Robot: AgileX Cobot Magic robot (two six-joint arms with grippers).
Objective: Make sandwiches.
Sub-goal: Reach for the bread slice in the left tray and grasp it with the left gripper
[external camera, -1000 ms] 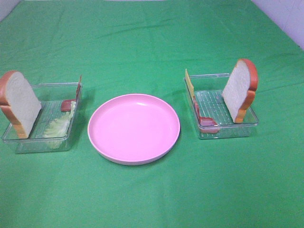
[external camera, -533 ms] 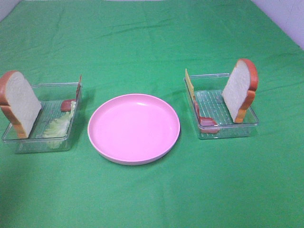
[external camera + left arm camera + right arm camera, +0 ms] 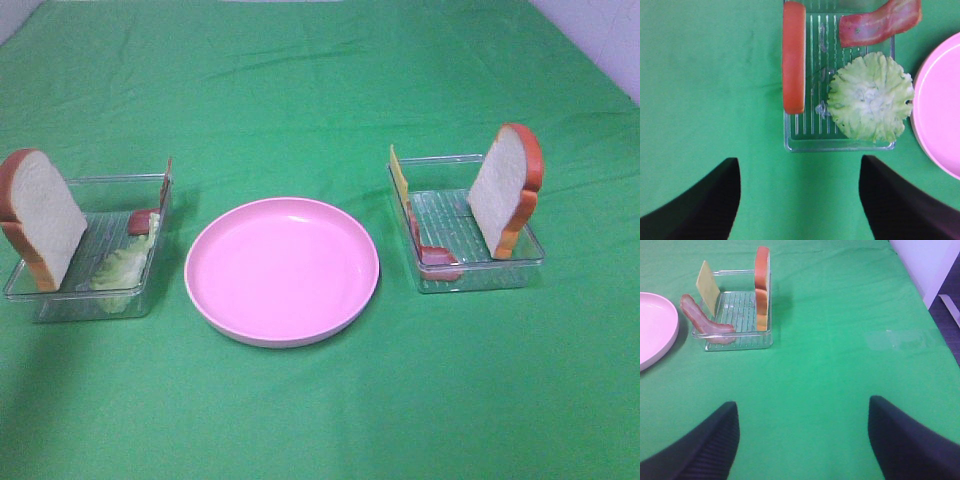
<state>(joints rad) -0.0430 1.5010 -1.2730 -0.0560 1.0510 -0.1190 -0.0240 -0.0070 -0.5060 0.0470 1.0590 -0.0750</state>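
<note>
- Left gripper (image 3: 799, 165): jaws spread wide with nothing between them. It hangs over the green cloth (image 3: 320, 90), just short of the near end of the left tray (image 3: 60, 300).
- Left tray: a clear, ribbed plastic box on the cloth, just beside the plate.
- Left bread slice (image 3: 45, 215): white with an orange-brown crust. It stands on edge along the tray's outer side and is tilted slightly.
- Lettuce leaf (image 3: 122, 265): frilly and pale green. It leans up against the tray wall, on the side toward the plate.
- Left bacon strip (image 3: 141, 220): pink-red. It sits at the tray's far end behind the lettuce and reaches the wall on the plate side.
- Pink plate (image 3: 282, 270): round, standing between the two trays.
- Right tray (image 3: 480, 278): a clear box like the left one, near the plate but apart from it.
- Cheese square (image 3: 399, 175): yellow. It stands on edge against the tray wall nearest the plate.
- Right bacon strip (image 3: 435, 255): one end rests on the tray floor and the other rises over the wall on the plate side.
- Right bread slice (image 3: 505, 190): upright along the tray's outer side.
- Right gripper (image 3: 802, 405): jaws wide apart and grasping nothing. It sits above bare cloth, well apart from the right tray.
- Sandwich parts: all of them sit separately in the two trays, not yet stacked.
</note>
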